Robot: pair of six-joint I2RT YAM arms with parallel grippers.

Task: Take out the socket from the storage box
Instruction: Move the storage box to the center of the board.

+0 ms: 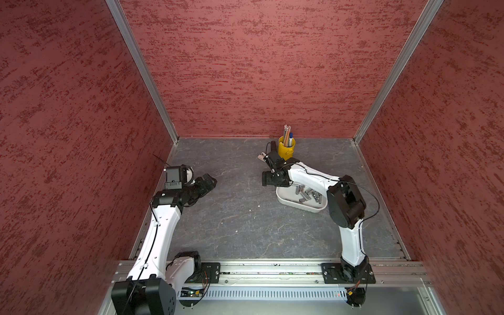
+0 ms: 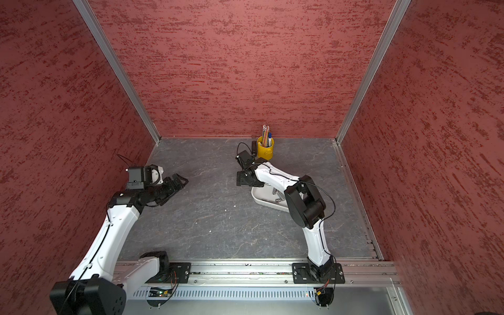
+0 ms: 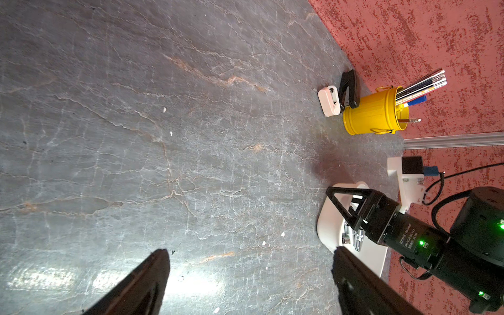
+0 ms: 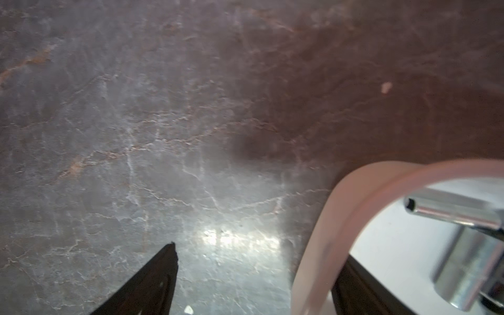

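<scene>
- Enclosure: red textured walls (image 1: 272, 68) on three sides, joined by aluminium posts; nothing is mounted on them.
- Surface: grey veined tabletop (image 1: 231, 218), glossy under the light, with a few pale specks scattered on it.
- Storage box (image 1: 296, 204): shallow white tray, set flat on the tabletop directly beside the right gripper (image 1: 268, 180).
- Sockets (image 1: 308, 193): a loose heap of chrome cylinders is seen inside the storage box, none outside it.
- Right gripper, own wrist view (image 4: 259, 253): the jaws are spread and nothing is held. One finger is over bare tabletop; the other is at the box's rounded end, partly hidden by the rim (image 4: 327, 218).
- Key relation: the nearest socket (image 4: 450, 211) is not ahead of the fingers but off to the side, past the finger at the rim. Its long axis is laid roughly along the line joining the two fingers, open end towards the gripper.
- Judgement: a sideways shift over the box and a turn of the wrist are likely called for, so the jaws close across the barrel.
- Left gripper (image 1: 207, 181): released and empty, held well apart from the box across open tabletop; the right arm is clearly the nearer.
- Bystanders: a yellow pen cup (image 1: 286, 150) is stood beyond the right gripper at the back wall, with a small white device (image 3: 328, 101) and a black clip (image 3: 349, 90) just beside it.
</scene>
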